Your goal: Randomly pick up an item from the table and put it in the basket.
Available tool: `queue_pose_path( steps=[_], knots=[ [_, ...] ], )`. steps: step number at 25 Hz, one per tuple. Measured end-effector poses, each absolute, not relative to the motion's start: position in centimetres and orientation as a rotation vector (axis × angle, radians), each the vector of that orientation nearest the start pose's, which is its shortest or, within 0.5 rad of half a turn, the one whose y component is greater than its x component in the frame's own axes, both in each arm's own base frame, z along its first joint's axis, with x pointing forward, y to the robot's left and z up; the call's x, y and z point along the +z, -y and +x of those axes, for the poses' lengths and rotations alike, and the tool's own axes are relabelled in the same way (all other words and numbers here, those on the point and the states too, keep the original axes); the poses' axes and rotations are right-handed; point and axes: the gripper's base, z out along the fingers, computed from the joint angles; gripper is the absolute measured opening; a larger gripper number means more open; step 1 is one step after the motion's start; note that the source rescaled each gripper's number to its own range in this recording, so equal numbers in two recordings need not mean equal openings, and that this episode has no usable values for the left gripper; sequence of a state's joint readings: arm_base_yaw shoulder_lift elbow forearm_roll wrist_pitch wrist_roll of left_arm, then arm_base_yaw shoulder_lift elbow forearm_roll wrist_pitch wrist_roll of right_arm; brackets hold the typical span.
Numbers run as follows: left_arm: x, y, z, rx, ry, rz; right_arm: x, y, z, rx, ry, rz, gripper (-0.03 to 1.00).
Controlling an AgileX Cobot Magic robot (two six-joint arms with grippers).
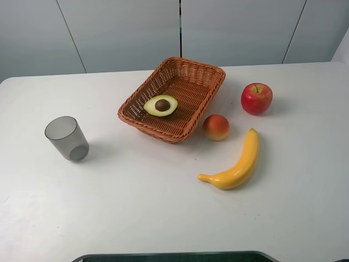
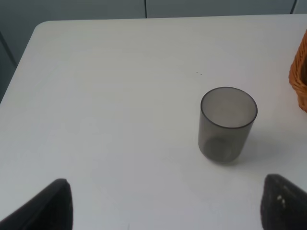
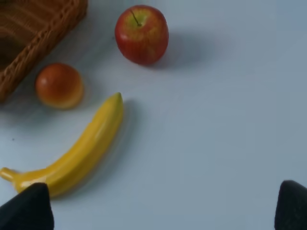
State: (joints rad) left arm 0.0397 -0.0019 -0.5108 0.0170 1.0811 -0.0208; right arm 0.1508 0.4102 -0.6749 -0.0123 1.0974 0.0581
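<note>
**Halved avocado lodged in wicker basket; both claws spread and empty**

Item 1. Halved avocado (image 1: 161, 105): dark green skin, pale yellow-green flesh, round brown pit at centre. Lies cut face up on the floor of the basket, towards the front left corner in the high view.

Item 2. Basket (image 1: 204, 74): rectangular, orange-brown woven wicker, sloping sides. Stands on the surface, set at an angle. One corner shows at the edge of each wrist view.

Item 3. Surface (image 1: 136, 207): large, white, smooth, rounded corners. Carries every object listed here.

Item 4. Cup (image 1: 67, 138): grey, translucent, upright, mouth open. Well apart from the basket, on its left in the high view.

Item 5. Peach (image 1: 216, 127): small, orange-red. Just beside the basket's front right corner; it does not touch the wicker.

Item 6. Apple (image 1: 257, 98): red with yellow flecks, stem up. Right of the basket, behind the peach.

Item 7. Banana (image 1: 234, 164): yellow, curved, lying flat in front of the peach and apple, stem end pointing left.

Item 8. Left claw (image 2: 165, 211): two dark fingertips set wide apart, nothing between them, above bare surface near the cup.

Item 9. Right claw (image 3: 160, 208): fingertips likewise wide apart, holding nothing; one tip close to the banana's stem end.
</note>
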Motion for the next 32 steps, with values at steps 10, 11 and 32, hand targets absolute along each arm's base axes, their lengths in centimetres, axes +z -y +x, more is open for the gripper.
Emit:
queue_pose_path(
  steps=[10,11,32],
  knots=[
    [27.9,-0.1,-0.7,0.032,-2.051,-0.063,30.3,-0.3,0.0,0.115,-2.090,-0.190,1.00],
    [27.9,-0.1,-0.7,0.032,-2.051,-0.063,29.7,-0.3,-0.1,0.121,-2.092,-0.195,1.00],
    [27.9,-0.1,-0.7,0.034,-2.051,-0.059,27.8,-0.5,-0.9,0.099,-2.062,-0.166,1.00]
  ],
)
